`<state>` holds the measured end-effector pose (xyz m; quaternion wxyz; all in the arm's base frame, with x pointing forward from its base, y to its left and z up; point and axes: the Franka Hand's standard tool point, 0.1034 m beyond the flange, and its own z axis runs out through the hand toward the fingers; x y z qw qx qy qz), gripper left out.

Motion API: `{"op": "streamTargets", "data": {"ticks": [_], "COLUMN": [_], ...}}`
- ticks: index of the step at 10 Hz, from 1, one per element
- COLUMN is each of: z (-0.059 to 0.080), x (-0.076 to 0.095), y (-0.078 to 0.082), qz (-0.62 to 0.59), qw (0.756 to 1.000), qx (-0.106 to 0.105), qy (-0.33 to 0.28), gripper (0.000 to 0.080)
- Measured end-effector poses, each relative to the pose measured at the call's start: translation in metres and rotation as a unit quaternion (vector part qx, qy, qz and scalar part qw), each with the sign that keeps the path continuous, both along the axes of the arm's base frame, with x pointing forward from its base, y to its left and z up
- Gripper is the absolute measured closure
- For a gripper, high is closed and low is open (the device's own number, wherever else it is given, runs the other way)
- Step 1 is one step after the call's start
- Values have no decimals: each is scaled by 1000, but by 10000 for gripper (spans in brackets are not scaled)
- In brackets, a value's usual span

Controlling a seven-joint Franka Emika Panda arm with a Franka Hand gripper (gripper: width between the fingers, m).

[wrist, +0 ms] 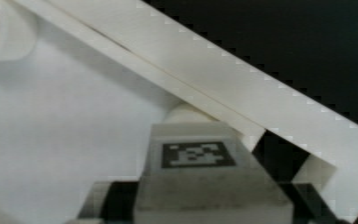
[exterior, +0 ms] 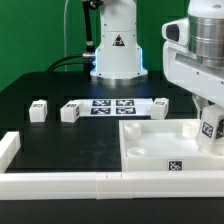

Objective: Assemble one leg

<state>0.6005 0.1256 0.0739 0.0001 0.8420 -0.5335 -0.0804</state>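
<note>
The gripper is clenched on the leg, one finger on each side of the post. The main risk, as I judge it, is a crooked fit. The leg stands in the white panel's corner socket, close to that panel's raised edge. If it turns askew in its socket, its foot could jam, tilt between the fingers or push the panel sideways. The grip looks to sit on a short stretch of the post, so a twist could also loosen it.

The leg sits directly between the fingertips, its tag face turned to the wrist camera, and seems upright. The panel lies just beneath the gripper, though I cannot tell whether they touch. Farther off, a spare leg stands beyond the panel. The marker board lies past it, and two more loose legs stand farthest away.
</note>
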Motion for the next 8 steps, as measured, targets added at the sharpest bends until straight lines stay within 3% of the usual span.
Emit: {"op": "streamTargets", "data": {"ticks": [2, 3, 4, 7, 8], "z": [0, 0, 0, 1, 0], "x": [0, 0, 0, -4, -5], "y": [1, 1, 1, 6, 6], "qz": [12, 33, 51, 200, 276], "qw": [1000, 999, 999, 979, 960], "qx": [2, 4, 7, 26, 36], "qy": [-1, -3, -4, -27, -34], "gripper": [480, 290, 195, 152, 152]}}
